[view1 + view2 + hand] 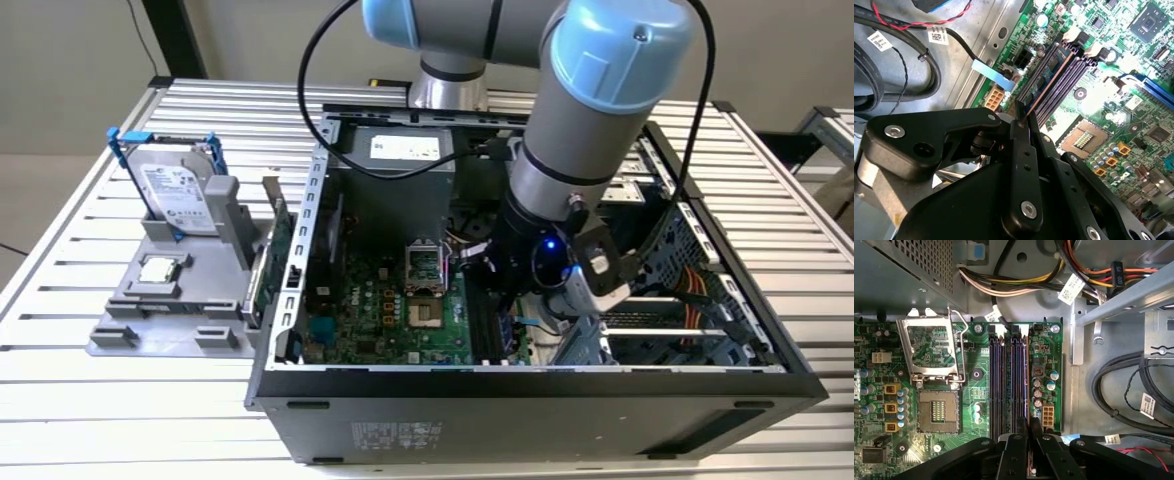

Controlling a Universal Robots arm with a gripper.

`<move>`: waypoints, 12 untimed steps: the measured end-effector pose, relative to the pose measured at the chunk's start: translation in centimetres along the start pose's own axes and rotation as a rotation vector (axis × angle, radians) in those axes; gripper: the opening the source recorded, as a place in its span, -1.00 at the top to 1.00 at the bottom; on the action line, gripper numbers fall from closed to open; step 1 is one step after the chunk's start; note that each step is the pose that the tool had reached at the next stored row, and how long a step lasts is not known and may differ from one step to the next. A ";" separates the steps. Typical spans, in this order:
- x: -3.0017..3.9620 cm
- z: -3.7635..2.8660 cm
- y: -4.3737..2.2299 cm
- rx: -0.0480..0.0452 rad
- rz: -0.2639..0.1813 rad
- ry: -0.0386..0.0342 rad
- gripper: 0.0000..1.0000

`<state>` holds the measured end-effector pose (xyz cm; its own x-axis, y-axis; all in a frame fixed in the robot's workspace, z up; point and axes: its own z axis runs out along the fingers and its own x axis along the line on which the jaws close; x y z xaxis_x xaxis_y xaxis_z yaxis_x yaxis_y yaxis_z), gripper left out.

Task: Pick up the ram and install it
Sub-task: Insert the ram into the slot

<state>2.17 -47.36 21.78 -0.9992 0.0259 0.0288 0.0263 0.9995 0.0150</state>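
— Slatted metal desk (80, 400) all round, with an open computer case (534, 400) lying on it. What else is on it?

— On the exterior view's left, beside the case, a grey stand (167, 325) carries a silver hard drive (176, 195) standing upright in a blue bracket, and a small square chip (160, 268) lies flat just in front of it.

— Where is the arm?

— Its grey and blue body (587, 120) reaches down into the case, and the black tool (514, 300) sits low over the green board (387, 310), on the exterior view's right side of it.

— And the ram?

— The ram (1046, 90) stands on edge along the row of long dark memory slots (1066, 75) in the second wrist view, a thin strip with a coppery edge running away from the fingertips (1020, 125). In the first wrist view the same strip (1027, 385) lies in line with the slot nearest the small capacitors, right of the open processor socket (938, 412).

— Is the tool holding it?

— The two black fingers are drawn nearly together, with only the thin board between them, pinching it around the middle. Whether the board is fully pressed into the slot I cannot tell.

— Anything nearby?

— Bundled cables (1019, 282) run past the far end of the slots.
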 end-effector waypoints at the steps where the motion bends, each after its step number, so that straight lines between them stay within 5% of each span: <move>1: 0.04 0.00 0.00 -0.0001 0.002 -0.0012 1.00; 12: 0.13 0.49 -0.01 -0.0034 0.026 -0.0053 1.00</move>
<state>2.03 -47.35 21.29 -0.9984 0.0519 0.0239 0.0523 0.9985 0.0177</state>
